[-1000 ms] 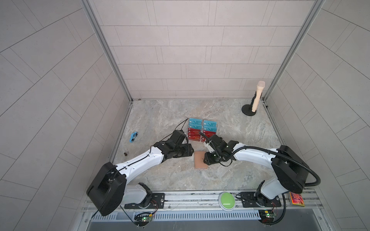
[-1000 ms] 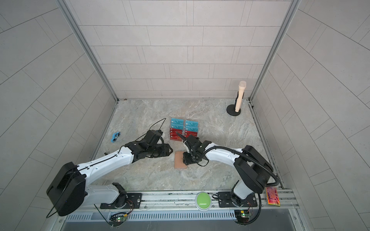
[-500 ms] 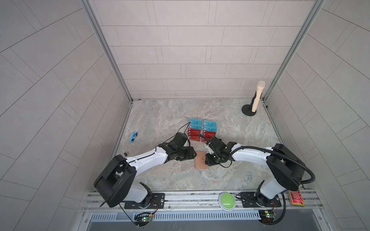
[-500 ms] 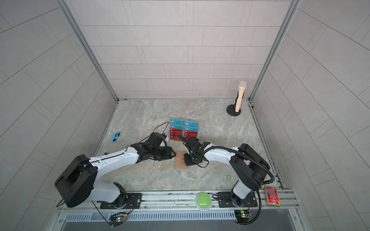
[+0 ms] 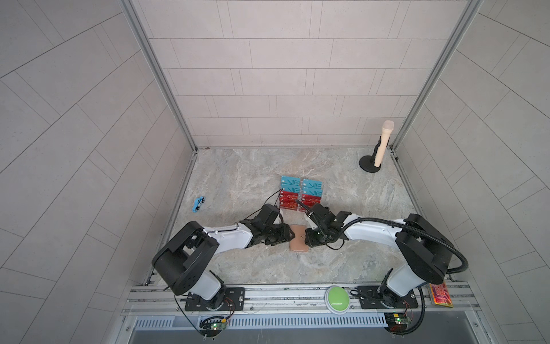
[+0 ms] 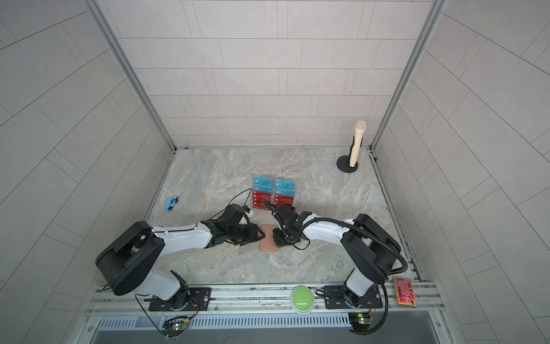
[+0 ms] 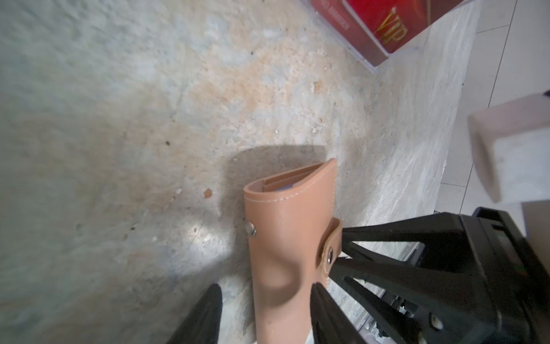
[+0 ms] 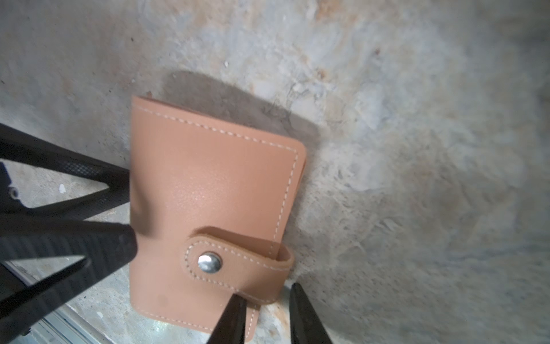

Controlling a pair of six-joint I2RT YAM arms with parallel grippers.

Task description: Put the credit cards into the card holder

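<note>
The tan-pink card holder (image 5: 298, 241) (image 6: 269, 241) lies shut and snapped on the marble floor between both arms. In the left wrist view my left gripper (image 7: 266, 286) is open and straddles one end of the card holder (image 7: 285, 238): one finger touches its edge, the other stands clear of it. My right gripper (image 8: 267, 290) is narrowly open, its tips on either side of the folded end of the strap (image 8: 238, 262). The strap's loop is still round. Red and teal credit cards (image 5: 302, 193) (image 6: 273, 193) stand in a tiered stand just behind.
A blue toy car (image 5: 198, 204) lies at the left. A beige microphone on a black base (image 5: 382, 149) stands in the far right corner. On the front rail are a green button (image 5: 337, 298) and an orange-pink patterned slab (image 5: 440, 295).
My left arm has slid right, bringing its gripper up to the card holder's left edge. The right gripper's jaws have narrowed at the strap. The card holder has stayed put.
</note>
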